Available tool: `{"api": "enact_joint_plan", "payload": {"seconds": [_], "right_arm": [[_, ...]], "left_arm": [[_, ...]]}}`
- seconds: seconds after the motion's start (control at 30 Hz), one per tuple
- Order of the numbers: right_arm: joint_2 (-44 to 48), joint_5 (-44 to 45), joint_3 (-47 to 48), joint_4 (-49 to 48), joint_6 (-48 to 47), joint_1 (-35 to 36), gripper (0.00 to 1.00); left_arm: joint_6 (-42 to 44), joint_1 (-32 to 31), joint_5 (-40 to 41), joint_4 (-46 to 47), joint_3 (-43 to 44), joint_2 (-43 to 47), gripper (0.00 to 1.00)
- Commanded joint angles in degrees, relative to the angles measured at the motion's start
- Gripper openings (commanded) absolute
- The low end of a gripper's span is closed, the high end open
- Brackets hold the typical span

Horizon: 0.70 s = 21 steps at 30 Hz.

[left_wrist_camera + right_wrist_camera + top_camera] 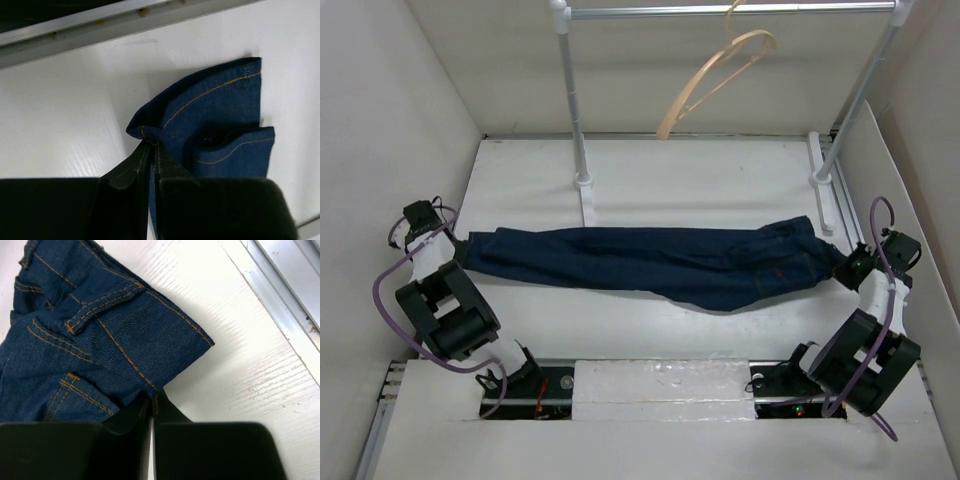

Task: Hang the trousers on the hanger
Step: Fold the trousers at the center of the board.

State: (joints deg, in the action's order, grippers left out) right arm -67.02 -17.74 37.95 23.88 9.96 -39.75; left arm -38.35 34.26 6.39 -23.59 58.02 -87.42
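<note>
The dark navy trousers (650, 260) lie stretched flat across the table, leg hems at the left, waistband at the right. My left gripper (460, 245) is shut on the leg hem (200, 120), pinching a fold of cloth at its tips (150, 144). My right gripper (845, 262) is shut on the waistband edge (125, 340), cloth pinched at its tips (154, 392). The pale peach hanger (715, 80) hangs by its hook from the silver rail at the back, tilted, well above and behind the trousers.
The silver metal rail (730, 12) stands on two white posts (575, 110) with feet on the table behind the trousers. White walls enclose the left, back and right. A metal track (100, 30) runs along the table edge near my left gripper.
</note>
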Motion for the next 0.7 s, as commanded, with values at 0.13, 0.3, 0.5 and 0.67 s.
{"api": "enact_joint_plan", "payload": {"seconds": [0.13, 0.3, 0.5, 0.67], "right_arm": [[-0.03, -1.23, 2.91, -0.76, -3.27, -0.51, 0.70], [4.01, 2.26, 8.54, 4.25, -4.33, 7.22, 0.84], [10.15, 2.53, 10.73, 4.86, -2.57, 16.61, 0.80], [16.57, 1.84, 8.98, 4.34, -4.94, 29.19, 0.08]], "left_arm": [[3.01, 0.54, 0.74, 0.66, -2.30, 2.07, 0.23], [0.12, -2.17, -2.61, -2.16, 0.51, 10.06, 0.51], [0.19, -10.34, 4.06, -4.36, -1.22, 17.71, 0.52], [3.19, -12.55, -2.78, -1.54, -6.69, 14.06, 0.52]]}}
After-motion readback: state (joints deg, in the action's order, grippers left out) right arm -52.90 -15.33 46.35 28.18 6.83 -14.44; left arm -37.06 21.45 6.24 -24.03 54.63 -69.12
